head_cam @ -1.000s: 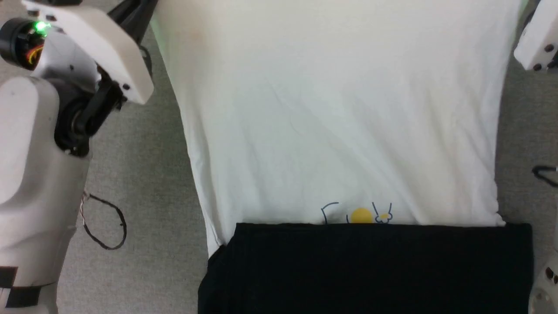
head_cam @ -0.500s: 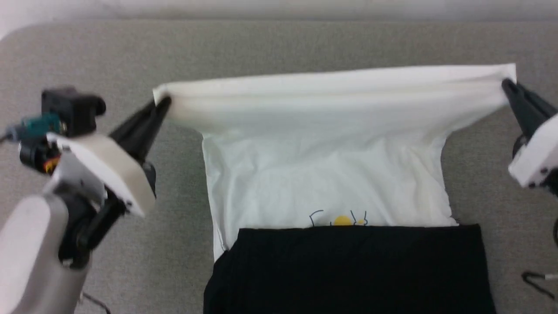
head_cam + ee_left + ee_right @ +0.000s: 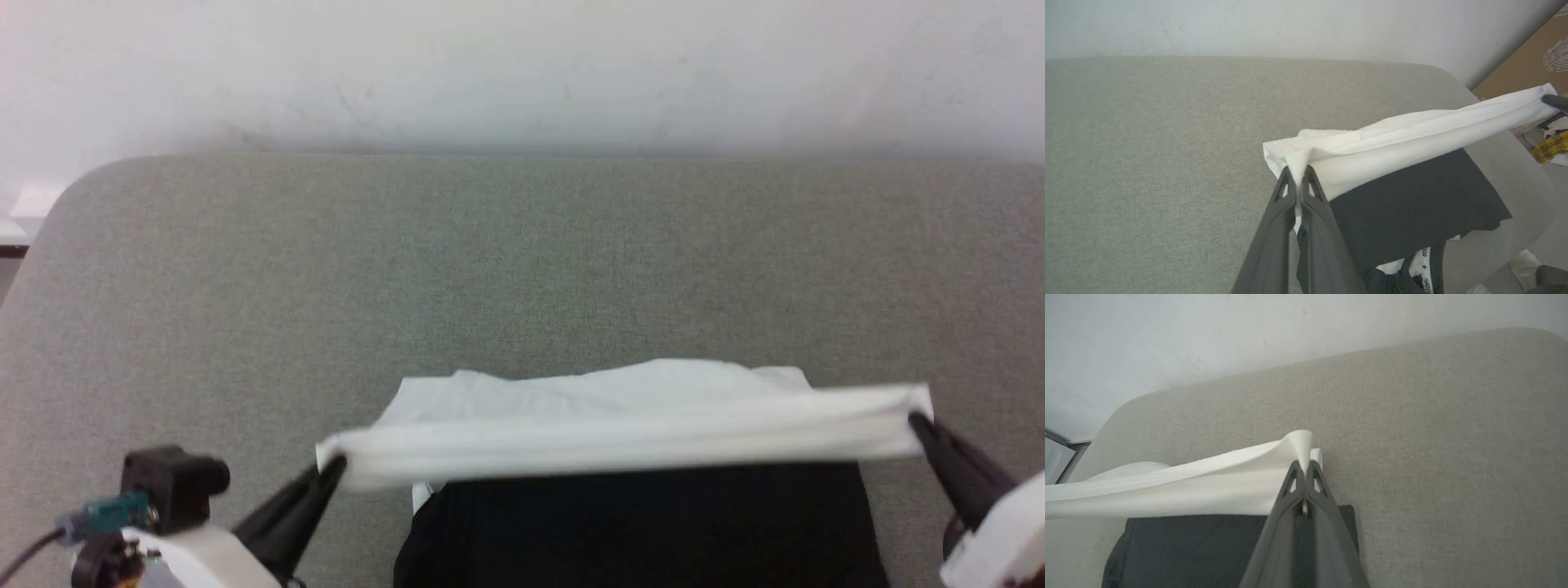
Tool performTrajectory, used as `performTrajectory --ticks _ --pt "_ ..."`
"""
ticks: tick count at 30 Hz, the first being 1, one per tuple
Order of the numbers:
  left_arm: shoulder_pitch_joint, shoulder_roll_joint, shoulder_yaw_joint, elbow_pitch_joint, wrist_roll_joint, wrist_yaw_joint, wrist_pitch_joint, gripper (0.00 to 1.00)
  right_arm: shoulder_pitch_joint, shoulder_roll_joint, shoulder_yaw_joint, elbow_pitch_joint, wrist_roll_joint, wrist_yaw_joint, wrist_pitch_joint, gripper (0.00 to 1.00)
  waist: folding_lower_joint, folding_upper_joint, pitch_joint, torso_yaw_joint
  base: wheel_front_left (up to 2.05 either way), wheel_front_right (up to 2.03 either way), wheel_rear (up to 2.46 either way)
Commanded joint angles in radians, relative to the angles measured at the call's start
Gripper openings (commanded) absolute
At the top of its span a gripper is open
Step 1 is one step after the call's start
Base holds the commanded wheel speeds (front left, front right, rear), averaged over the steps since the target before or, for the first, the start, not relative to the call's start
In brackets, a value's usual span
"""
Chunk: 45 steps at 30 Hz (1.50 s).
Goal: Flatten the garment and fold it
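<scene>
Shirt (image 3: pixel 620 437) first: its white edge is lifted off the grey worktop (image 3: pixel 522 269) and pulled into a taut band between my two arms. The black part lies flat on the worktop beneath that band, at the near edge of the head view. My left pincer (image 3: pixel 333 469) is clamped tight on the band's left corner and my right pincer (image 3: pixel 918 420) on its right corner. Each wrist view shows white cloth pinched between closed fingers.

From the head I see the whole band at once, sagging slightly towards the left, with more white cloth bunched behind it and a pale wall (image 3: pixel 522 65) beyond the worktop.

The left wrist view adds what the head misses. A white strip with dark lettering (image 3: pixel 1425 265) pokes out under the black cloth. Past the worktop's rounded end there is brown cardboard (image 3: pixel 1527 65) and a yellow checked cloth (image 3: pixel 1549 148). The lettering is too small for me to read.

The right wrist view gives me the worktop's other rounded corner and a dark frame edge (image 3: pixel 1061 443) beside it.
</scene>
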Motion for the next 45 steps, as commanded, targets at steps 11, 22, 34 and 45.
performTrajectory --ticks 11,22,34,45 --pt "0.295 0.013 -0.038 -0.037 -0.088 0.020 0.023 0.00 0.310 0.009 -0.010 0.025 0.080 -0.002 -0.065 0.00 0.0003 0.0000 -0.075 -0.015 0.00 0.00 0.00" --pt "0.272 -0.081 -0.106 0.106 -0.042 0.032 -0.043 0.32 0.320 0.009 0.062 0.121 0.049 -0.002 -0.136 1.00 0.0003 0.0000 -0.083 -0.035 0.00 0.00 0.00" --pt "0.225 -0.155 -0.101 0.147 -0.004 0.069 -0.131 1.00 0.292 0.009 0.092 0.118 0.041 -0.002 -0.150 1.00 0.0003 0.0000 -0.065 -0.028 0.00 0.00 0.00" --pt "0.177 -0.213 0.080 0.000 0.172 0.202 -0.455 1.00 0.197 0.009 -0.030 0.117 0.000 -0.002 -0.175 1.00 0.0003 0.0000 -0.015 -0.018 0.00 0.00 0.00"
